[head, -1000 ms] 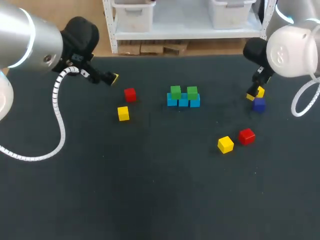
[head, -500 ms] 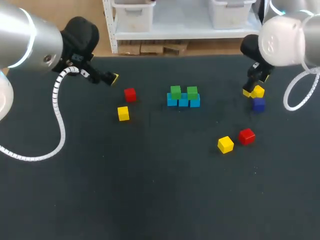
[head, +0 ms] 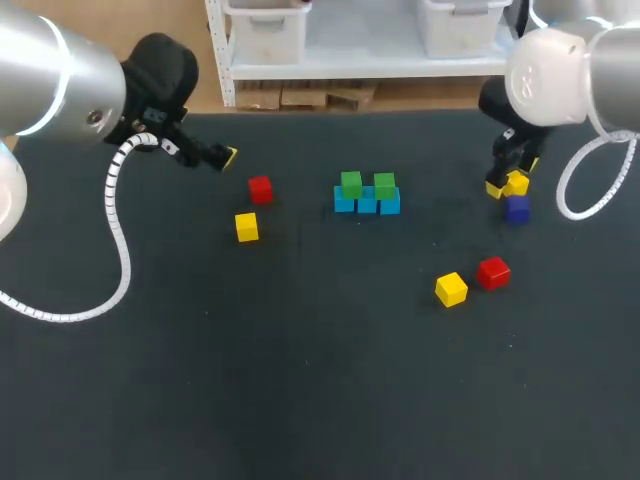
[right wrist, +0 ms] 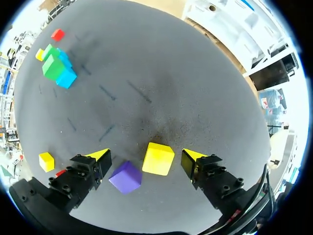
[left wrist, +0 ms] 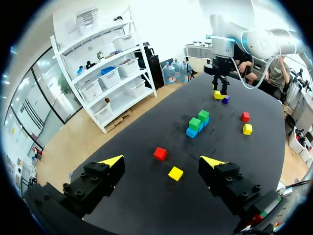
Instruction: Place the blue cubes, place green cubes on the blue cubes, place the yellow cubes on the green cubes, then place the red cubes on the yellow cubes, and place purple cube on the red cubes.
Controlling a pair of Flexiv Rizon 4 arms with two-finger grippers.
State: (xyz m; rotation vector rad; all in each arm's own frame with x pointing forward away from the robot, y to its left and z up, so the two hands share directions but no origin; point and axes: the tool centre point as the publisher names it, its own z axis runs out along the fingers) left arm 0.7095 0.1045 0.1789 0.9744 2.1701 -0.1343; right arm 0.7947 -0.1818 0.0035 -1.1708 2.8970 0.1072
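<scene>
Three blue cubes lie in a row at mid-table with two green cubes on top; the same stack shows far ahead in the right wrist view. My right gripper hangs open at the right over a yellow cube and the purple cube. Both sit between its fingers, untouched. Further cubes are a red one and a yellow one at front right, plus a red one and a yellow one on the left. Near the table's back left edge my left gripper is open and holds nothing.
The dark table stretches wide toward the front. From the left wrist view the stack stands beyond the left red cube and yellow cube, with my right arm behind it.
My right arm has swung slightly leftward and turned above the yellow and purple cubes. The cubes and my left arm have stayed put.
</scene>
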